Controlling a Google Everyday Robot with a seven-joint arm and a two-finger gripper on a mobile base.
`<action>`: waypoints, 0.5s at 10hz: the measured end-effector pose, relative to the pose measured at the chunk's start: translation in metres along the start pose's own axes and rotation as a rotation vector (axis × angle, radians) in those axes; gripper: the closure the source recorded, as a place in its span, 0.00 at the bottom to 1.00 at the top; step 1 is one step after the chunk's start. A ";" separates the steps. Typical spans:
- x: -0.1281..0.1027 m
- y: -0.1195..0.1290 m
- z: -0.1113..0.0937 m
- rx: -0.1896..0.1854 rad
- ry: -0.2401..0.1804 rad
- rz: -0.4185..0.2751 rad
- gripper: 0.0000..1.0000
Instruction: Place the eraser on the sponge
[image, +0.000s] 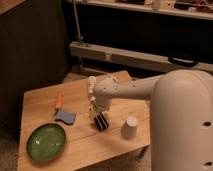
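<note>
Gripper mid-frame, just beside eraser | my grip there: can't tell | sponge left of centre, apart

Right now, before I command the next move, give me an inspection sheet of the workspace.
Surface: wooden table carrying five loose items.
Job's things: eraser lies on the table to the right of the sponge, apart from it and not yet on it.
Clutter: green plate at front left; orange marker behind the sponge; small white container right of the eraser.
Grippers: gripper low over the table, at the eraser's left end.
Cables: nothing seen.
Surroundings: pale rail behind the table; dark panel at left.
</note>
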 end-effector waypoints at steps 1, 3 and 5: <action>0.002 0.000 0.002 -0.003 0.009 0.005 0.30; 0.002 0.004 0.006 -0.014 0.026 0.004 0.33; 0.002 0.009 0.013 -0.032 0.064 -0.007 0.51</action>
